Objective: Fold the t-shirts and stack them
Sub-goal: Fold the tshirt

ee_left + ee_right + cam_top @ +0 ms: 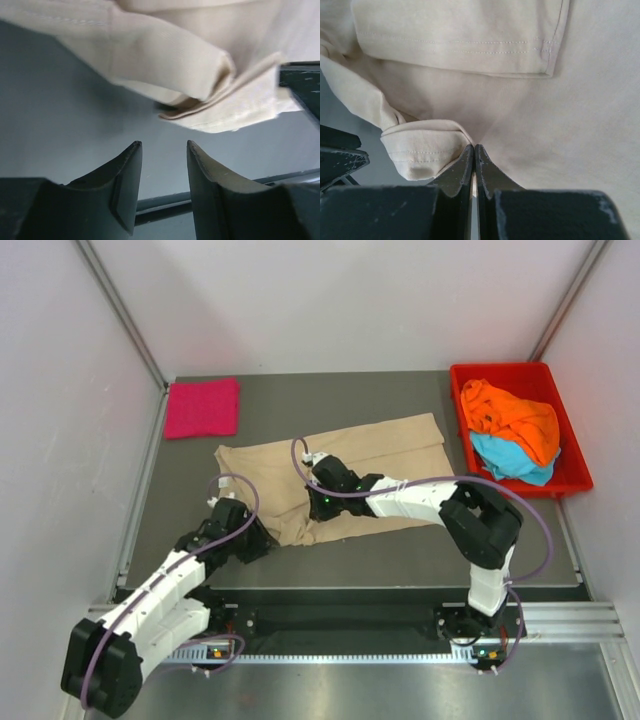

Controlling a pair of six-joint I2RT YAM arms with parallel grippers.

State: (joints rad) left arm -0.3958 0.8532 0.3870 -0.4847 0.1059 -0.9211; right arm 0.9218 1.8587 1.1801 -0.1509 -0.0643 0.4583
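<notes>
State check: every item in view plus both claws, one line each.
Beige t-shirt: spread on the table, partly folded, near-left corner bunched.
Pink t-shirt: folded, far-left of the table.
Orange t-shirt: crumpled, on top in the red tray.
Blue t-shirt: crumpled, under the orange one.
Left claw: open, empty, by the beige corner.
Right claw: shut, tips on the beige t-shirt.

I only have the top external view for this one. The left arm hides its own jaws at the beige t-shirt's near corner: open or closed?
Observer: Open. The left gripper has its jaws apart with nothing between them, and a folded corner of the beige t-shirt lies just ahead.
Operator: And the right?
Observer: The right gripper is shut, its tips against the beige cloth beside a rolled hem.
</notes>
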